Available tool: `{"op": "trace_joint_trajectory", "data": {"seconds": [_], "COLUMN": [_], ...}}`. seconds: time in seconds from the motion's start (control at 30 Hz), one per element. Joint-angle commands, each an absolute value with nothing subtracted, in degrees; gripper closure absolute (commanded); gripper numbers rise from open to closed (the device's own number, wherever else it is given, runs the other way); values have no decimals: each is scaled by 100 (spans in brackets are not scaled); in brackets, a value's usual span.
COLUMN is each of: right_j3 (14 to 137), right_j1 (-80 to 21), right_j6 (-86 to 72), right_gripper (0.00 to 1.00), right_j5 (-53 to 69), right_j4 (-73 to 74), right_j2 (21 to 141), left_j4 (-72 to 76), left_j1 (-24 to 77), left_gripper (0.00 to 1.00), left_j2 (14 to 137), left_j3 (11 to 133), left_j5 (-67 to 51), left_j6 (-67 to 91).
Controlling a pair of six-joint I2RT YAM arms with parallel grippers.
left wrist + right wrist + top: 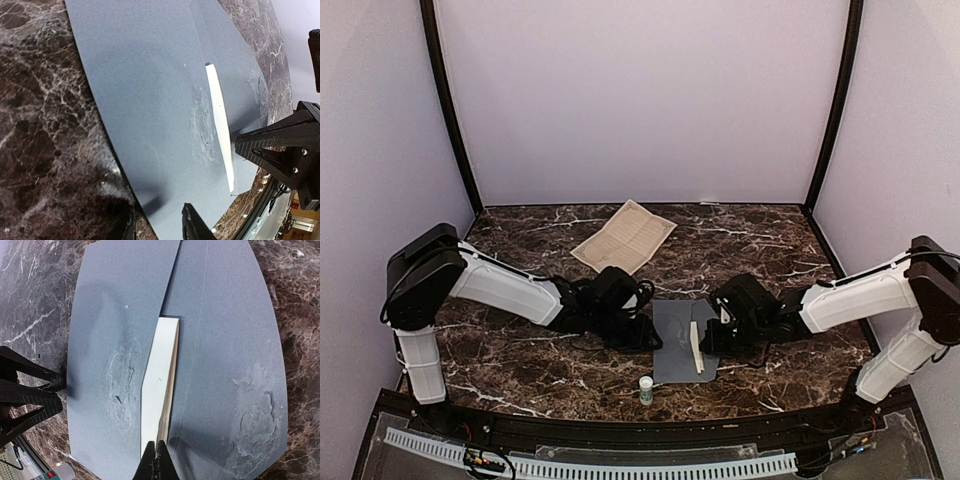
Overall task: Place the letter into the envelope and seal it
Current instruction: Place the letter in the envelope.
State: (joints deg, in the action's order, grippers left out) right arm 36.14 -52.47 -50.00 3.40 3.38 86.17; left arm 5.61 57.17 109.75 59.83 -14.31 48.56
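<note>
A flat slate-grey rectangular paper envelope (670, 362) lies on a dark brown marble-patterned table (520, 372), near its front edge and between two white robot arms with black grippers. A narrow cream-white folded paper letter (160, 380) rests lengthwise on the envelope, along the slanted line where one grey panel meets the other. Its far end seems tucked at that opening, but how far it has gone inside cannot be told. The right gripper (157, 467) has its fingers pinched together at the right long edge of the letter, near its middle. The left gripper (157, 220) sits at the opposite side edge of the envelope with its fingers spread apart and holding nothing. Whether it presses the paper down is unclear. Well behind them, towards the back of the table, lies a tan printed paper sheet (623, 237). A small white cylindrical bottle with a green label (646, 388) stands just in front of the envelope. The step in hand looks like insertion: the letter is being fed into the envelope and the flap is not yet closed. The next move likely calls for the right gripper to push the letter along its length into the pocket while the left steadies the envelope so it does not slide.
</note>
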Motion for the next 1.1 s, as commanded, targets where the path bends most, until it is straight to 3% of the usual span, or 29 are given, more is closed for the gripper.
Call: {"op": "trace_joint_trajectory", "data": {"seconds": [0.0, 0.53, 1.07], "right_j3": [3629, 3630, 3628], "right_j1": [-5278, -5282, -5282], "right_j6": [-5028, -4992, -4983], "right_gripper": [100, 100, 100], "right_j5": [342, 554, 686], "right_j4": [180, -197, -354], "right_j2": [8742, 9017, 9081], "left_j4": [560, 630, 677], "left_j1": [5739, 5739, 5804], "left_gripper": [69, 82, 87], "left_j2": [11114, 11266, 11389], "left_j3": [6050, 6175, 6345], "left_j5": [-1529, -1702, -1758], "left_j6": [4836, 4839, 4828]}}
